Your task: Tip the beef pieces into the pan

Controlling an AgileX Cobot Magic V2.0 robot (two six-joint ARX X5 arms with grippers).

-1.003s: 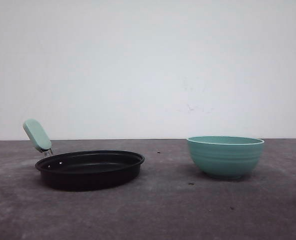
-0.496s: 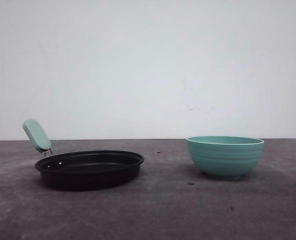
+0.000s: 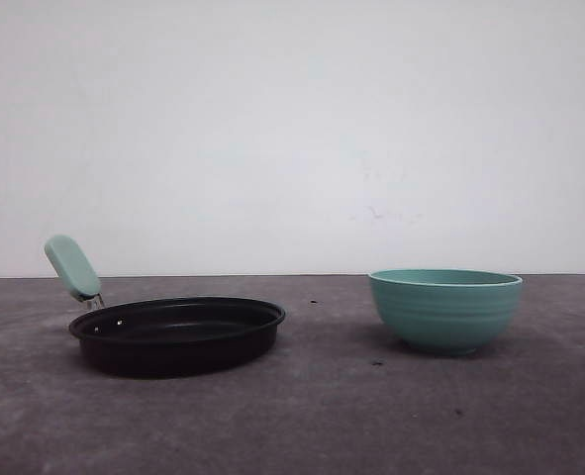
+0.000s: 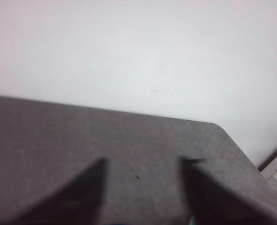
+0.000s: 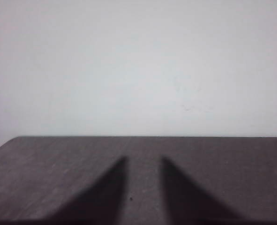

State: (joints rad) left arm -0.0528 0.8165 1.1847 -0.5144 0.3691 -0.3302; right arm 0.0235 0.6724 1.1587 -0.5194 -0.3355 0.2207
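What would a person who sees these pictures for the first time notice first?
The eye goes first to the shallow round black frying pan on the left of the dark grey table, its short mint-green handle tilted upward. To the right stands a teal ribbed bowl, upright and apart from the pan; its contents cannot be seen from this height. In the wrist views, the left gripper and the right gripper both stand open above bare table.

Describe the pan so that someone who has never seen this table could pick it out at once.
On the dark grey table before the white wall stand two vessels. The pan is the left one in the front view: shallow, round and black, with a stubby mint-green handle angled up at its far left. Its neighbour, the teal ribbed bowl, is deeper, narrower and handleless.
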